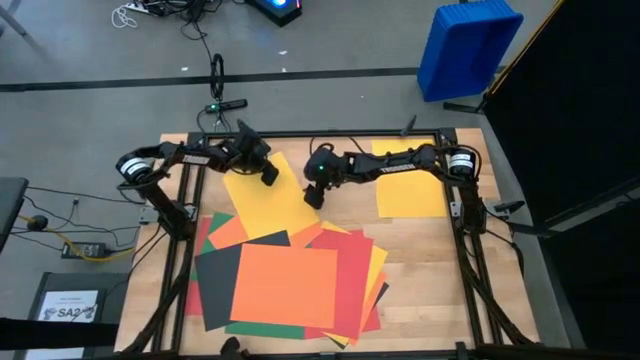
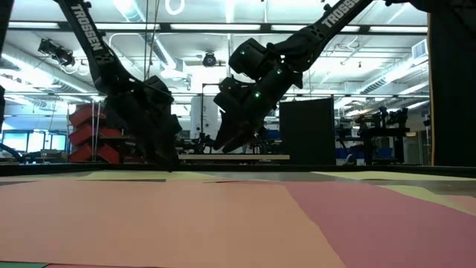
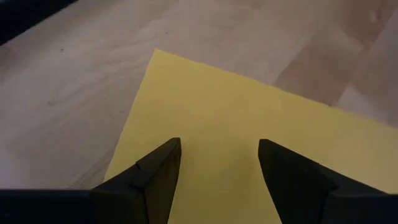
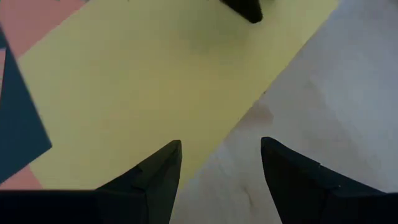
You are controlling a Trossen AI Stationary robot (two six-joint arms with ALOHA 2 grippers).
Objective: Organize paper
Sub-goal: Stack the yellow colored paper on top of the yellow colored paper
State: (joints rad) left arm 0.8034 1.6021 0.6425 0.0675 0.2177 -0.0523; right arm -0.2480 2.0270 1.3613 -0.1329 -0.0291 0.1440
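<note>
A yellow sheet of paper (image 1: 262,200) lies flat on the wooden table, far of centre. My left gripper (image 1: 270,178) is open above its far part, the fingers (image 3: 158,168) slanting down over the sheet (image 3: 249,112) near a corner. My right gripper (image 1: 313,198) is open and straddles the sheet's right edge (image 4: 249,106), raised above the table in the low view (image 2: 223,145). A second yellow sheet (image 1: 412,190) lies at the far right. An overlapping pile, orange (image 1: 285,285) on top of red, dark grey and green sheets, lies near the front. My left gripper (image 2: 169,165) reaches down to table level in the low view, over the yellow sheet. I cannot tell whether its fingertips touch the paper.
A blue bin (image 1: 465,45) stands on the floor beyond the table's far right corner. A white printed sheet (image 1: 68,308) lies off the table at the left. Bare wood (image 1: 430,280) shows to the right of the pile. Dark frame rails (image 1: 470,260) run along the table's sides.
</note>
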